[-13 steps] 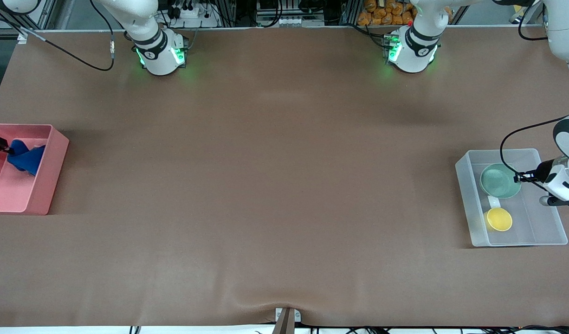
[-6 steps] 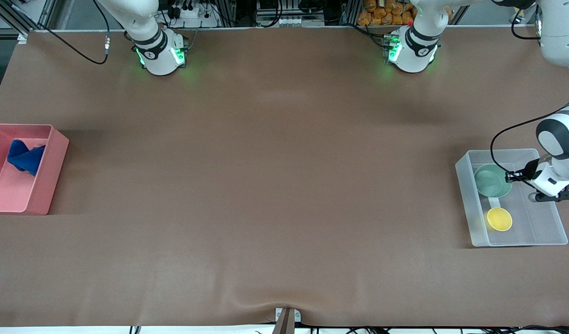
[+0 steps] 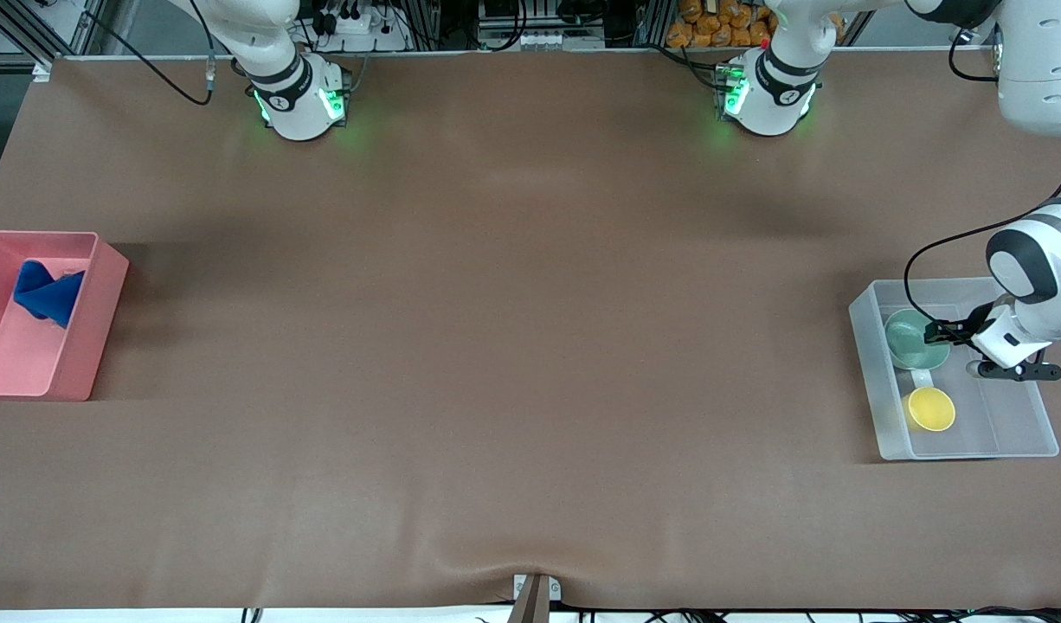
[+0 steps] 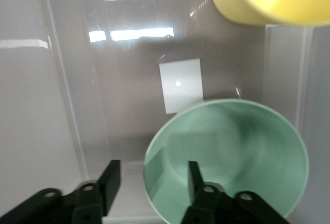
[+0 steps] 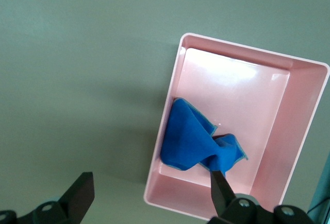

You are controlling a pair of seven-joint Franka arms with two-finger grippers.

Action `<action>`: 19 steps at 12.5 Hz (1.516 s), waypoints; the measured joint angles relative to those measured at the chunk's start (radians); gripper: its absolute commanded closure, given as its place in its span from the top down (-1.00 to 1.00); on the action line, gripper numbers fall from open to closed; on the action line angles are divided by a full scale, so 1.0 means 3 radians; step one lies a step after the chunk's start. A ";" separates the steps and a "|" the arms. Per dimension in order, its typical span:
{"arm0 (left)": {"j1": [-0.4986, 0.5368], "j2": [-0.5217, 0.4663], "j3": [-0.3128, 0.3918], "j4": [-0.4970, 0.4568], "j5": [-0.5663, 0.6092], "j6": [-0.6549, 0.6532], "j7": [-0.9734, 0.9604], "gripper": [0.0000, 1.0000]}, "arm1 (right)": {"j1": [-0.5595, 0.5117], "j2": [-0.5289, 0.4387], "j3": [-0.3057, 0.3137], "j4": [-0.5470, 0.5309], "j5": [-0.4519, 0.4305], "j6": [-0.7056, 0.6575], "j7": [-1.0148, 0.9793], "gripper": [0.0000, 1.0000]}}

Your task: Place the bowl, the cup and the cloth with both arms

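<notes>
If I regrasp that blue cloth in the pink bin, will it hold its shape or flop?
The cloth lies crumpled and folded against the pink bin wall, so it will probably droop. It looks thin, likely light; a pinch may catch just one layer.

I've got a brown table cover (image 3: 513,346) across the whole surface, w/ a ripple in it at the edge nearest the front cam. Pink bin (image 3: 98,311) sits at the right arm's end of the table; its walls look opaque and glossy inside in the right wrist view (image 5: 309,110). Clear plastic bin (image 3: 868,363) sits at the left arm's end, well apart from the pink one. There's a white rectangular label (image 4: 180,86) on its floor, plus a raised ridge along the bottom. Past the top table edge I see a power strip (image 3: 349,22) w/ plugs and a pile of orange items (image 3: 716,26); can't tell what they are.
</notes>
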 measured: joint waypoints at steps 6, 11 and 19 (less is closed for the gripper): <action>-0.0099 -0.0158 0.0004 0.0554 -0.0005 -0.0524 -0.0023 1.00 | 0.0478 -0.0421 0.0080 -0.0003 -0.0182 -0.0495 0.1427 1.00; -0.0490 -0.0564 0.0036 0.0570 -0.0006 -0.1015 -0.0764 1.00 | 0.0505 -0.0765 0.0776 -0.0008 -0.0337 -0.0829 0.2645 1.00; -0.0565 -0.1527 -0.0357 0.0587 0.0182 -0.1760 -0.1615 1.00 | 0.0509 -0.1104 0.1147 -0.0023 -0.0518 -0.0863 0.2737 1.00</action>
